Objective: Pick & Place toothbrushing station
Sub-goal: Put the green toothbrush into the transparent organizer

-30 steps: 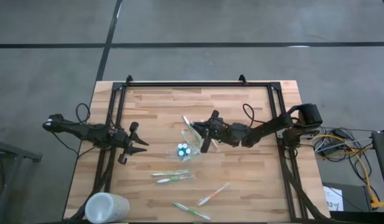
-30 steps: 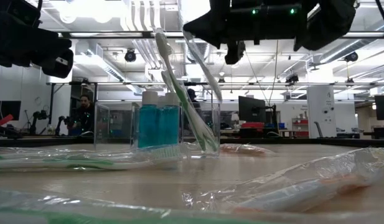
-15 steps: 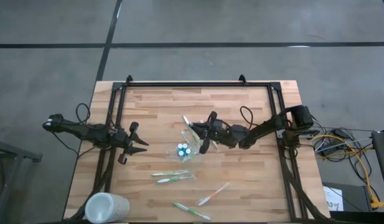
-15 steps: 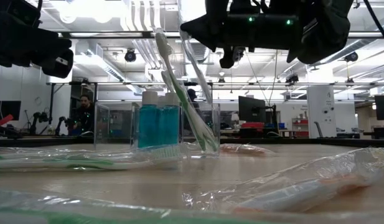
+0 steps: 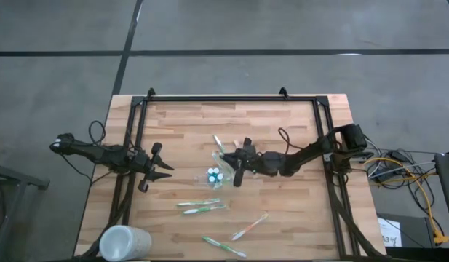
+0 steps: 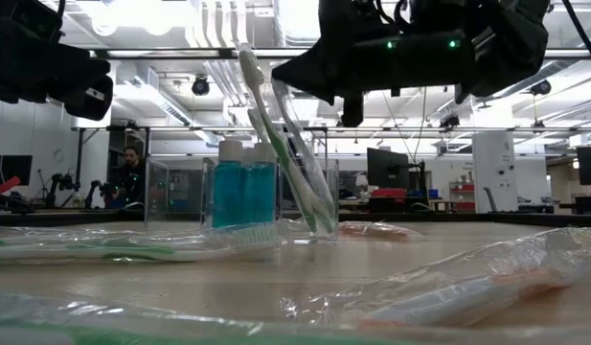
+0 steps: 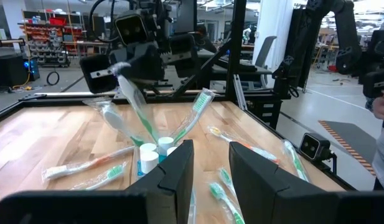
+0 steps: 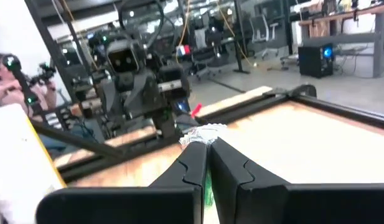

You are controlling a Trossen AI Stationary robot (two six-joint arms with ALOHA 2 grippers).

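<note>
The toothbrushing station (image 6: pixel 276 196) is a clear plastic holder standing mid-table (image 5: pixel 220 170), with blue tubes (image 6: pixel 245 192) and green-and-white toothbrushes (image 6: pixel 261 115) leaning out of it. My right gripper (image 5: pixel 237 167) hovers just above its right side, shut on a plastic-wrapped toothbrush (image 7: pixel 134 106). That toothbrush slants down into the holder. My left gripper (image 5: pixel 163 169) waits open at the table's left, level, its fingers (image 7: pixel 179 168) pointing at the holder. My right gripper pinches the crinkled upper end of the toothbrush's wrapper (image 8: pixel 205 132) between its two fingertips. The fingers come in about level from the table's right. The toothbrush hangs slanted below them, and its lower end (image 6: pixel 319 216) reaches down inside the holder.
Loose wrapped toothbrushes lie on the near half of the table (image 5: pixel 201 207), (image 5: pixel 249 227), (image 5: pixel 224 246). A frosted white cup (image 5: pixel 124 242) lies at the near left corner. A black frame (image 5: pixel 224 98) borders the table's far and side edges.
My right gripper has sunk and moved a little toward the table's left, staying shut. The wrapped toothbrush has come down with it: its lower end, earlier hanging above the holder, now reaches down inside it.
</note>
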